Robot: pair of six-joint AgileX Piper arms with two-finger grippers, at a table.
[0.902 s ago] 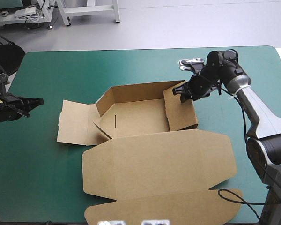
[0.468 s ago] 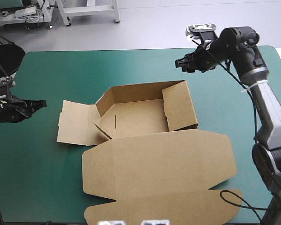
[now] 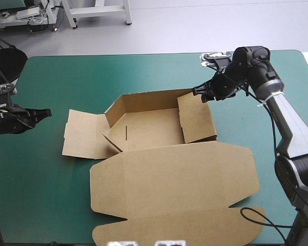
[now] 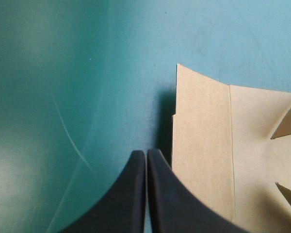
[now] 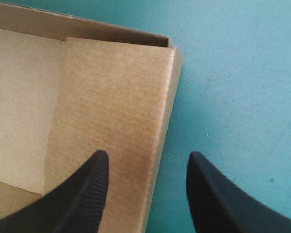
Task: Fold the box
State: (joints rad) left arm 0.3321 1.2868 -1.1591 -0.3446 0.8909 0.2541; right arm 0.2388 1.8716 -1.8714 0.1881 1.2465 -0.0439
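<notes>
Box [image 3: 143, 128]: lying mid-table on the teal-green cover [image 3: 66, 72]. Far wall and right wall [image 5: 111, 111] raised; left flap [image 4: 199, 141] flat; lid [image 3: 174, 174] flat toward the near edge.

My right gripper [image 3: 201, 92]: hangs over the tray's far right corner. Its fingers are well apart and hold nothing, one over the right wall and the other over bare cover outside it.

My left gripper [image 4: 146, 153]: near the table's left edge, fingers pressed together and empty. Its tip is just short of the left flap's outer edge.
</notes>
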